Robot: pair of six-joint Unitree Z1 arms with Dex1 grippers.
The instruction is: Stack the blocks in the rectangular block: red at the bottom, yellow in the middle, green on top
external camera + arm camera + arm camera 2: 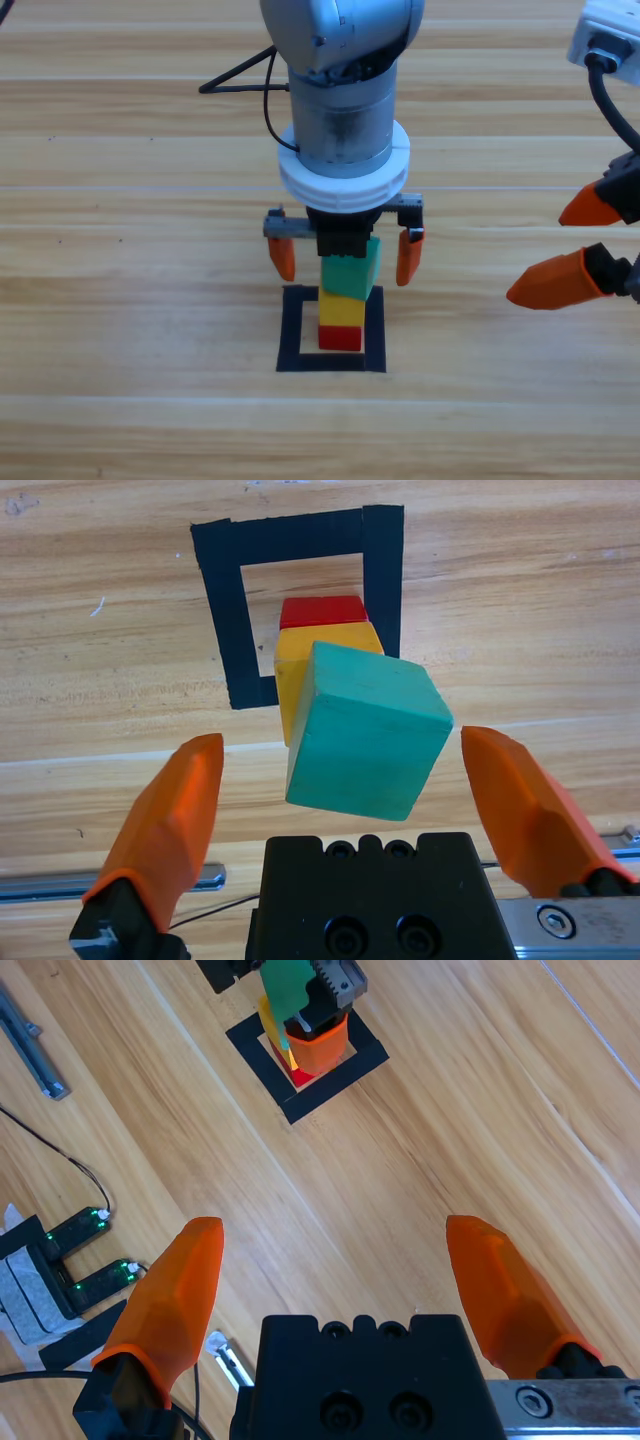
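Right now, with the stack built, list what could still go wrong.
1. The green cube sits twisted and shifted off the yellow cube, so it could slide off.
2. The left gripper straddles it with open jaws; lifting off crooked could clip it and topple the stack onto the red cube.
3. The right gripper waits open nearby.

The wooden table (130,300) carries a black cable (240,75) near its far edge. A small black device (60,1260) with green lights, possibly a sensor, lies on white paper (20,1300).
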